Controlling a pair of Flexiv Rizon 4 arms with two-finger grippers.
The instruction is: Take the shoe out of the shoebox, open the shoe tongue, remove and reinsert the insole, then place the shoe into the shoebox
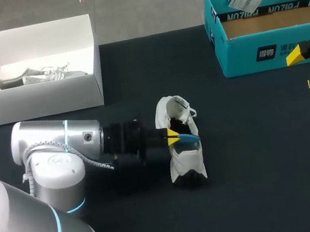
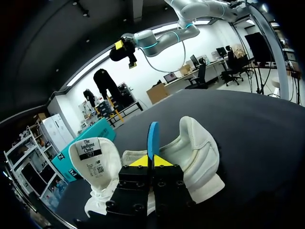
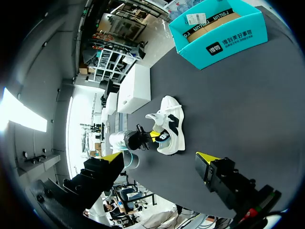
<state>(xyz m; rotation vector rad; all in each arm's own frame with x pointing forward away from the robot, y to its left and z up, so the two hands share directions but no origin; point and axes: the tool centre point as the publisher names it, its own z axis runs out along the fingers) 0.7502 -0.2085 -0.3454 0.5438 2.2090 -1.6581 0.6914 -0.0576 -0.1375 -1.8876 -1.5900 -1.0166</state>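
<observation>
L gripper (image 2: 151,161) is pinched tight on the thin blue insole (image 2: 152,136), held edge-on at the mouth of the white shoe (image 2: 198,155). The tongue (image 2: 93,157) is flopped aside. Shoe lies mid-table, nothing bracing it. R gripper (image 1: 306,69) hangs w/ fingers spread, empty, by the table's right edge, just in front of the teal shoebox (image 1: 252,54) at the far right corner. Risks, imo: grip is on a narrow bit of insole, so it may slip or buckle going in. The unbraced shoe may slide or tip w/ any push.
</observation>
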